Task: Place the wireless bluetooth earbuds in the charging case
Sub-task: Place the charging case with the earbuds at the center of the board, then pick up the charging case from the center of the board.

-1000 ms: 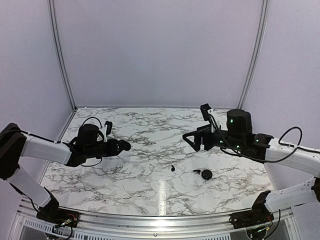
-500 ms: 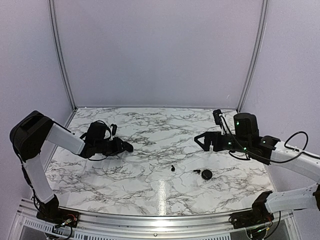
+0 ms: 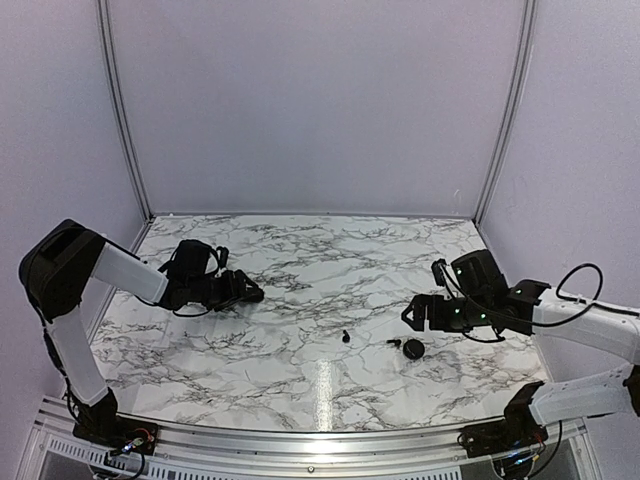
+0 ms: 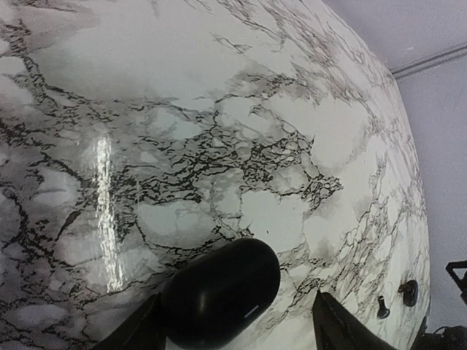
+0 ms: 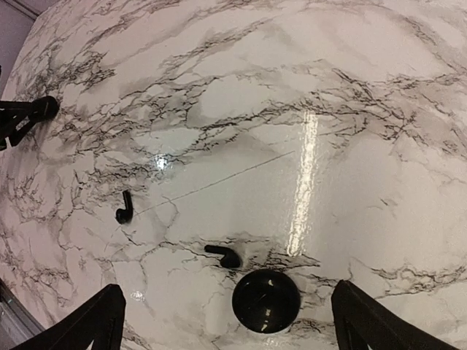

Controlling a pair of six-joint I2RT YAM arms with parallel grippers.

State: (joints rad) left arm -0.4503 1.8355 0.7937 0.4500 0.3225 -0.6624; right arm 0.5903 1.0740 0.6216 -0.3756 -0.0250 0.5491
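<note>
The charging case [image 4: 219, 292] is a smooth black pill-shaped shell, closed, lying on the marble at the left. My left gripper [image 4: 235, 302] is open around it: the left finger touches the case and the right finger stands apart. From above, this gripper [image 3: 248, 291] sits low over the table. Two tiny black earbuds lie loose near the middle right, one [image 5: 124, 209] further left and one [image 5: 225, 255] beside a round glossy black disc [image 5: 265, 300]. My right gripper [image 5: 226, 292] hangs wide open above that disc, holding nothing. In the top view the right gripper [image 3: 412, 313] is just behind the disc [image 3: 413, 347].
The marble table [image 3: 300, 360] is bounded by pale walls at the back and sides and a metal rail along the near edge. The earbuds also show in the top view, one [image 3: 346, 337] left of the other [image 3: 394, 343].
My left gripper has opened its jaws around the case after holding it shut and has sunk towards the table. The right arm has come down and nearer, over the disc.
</note>
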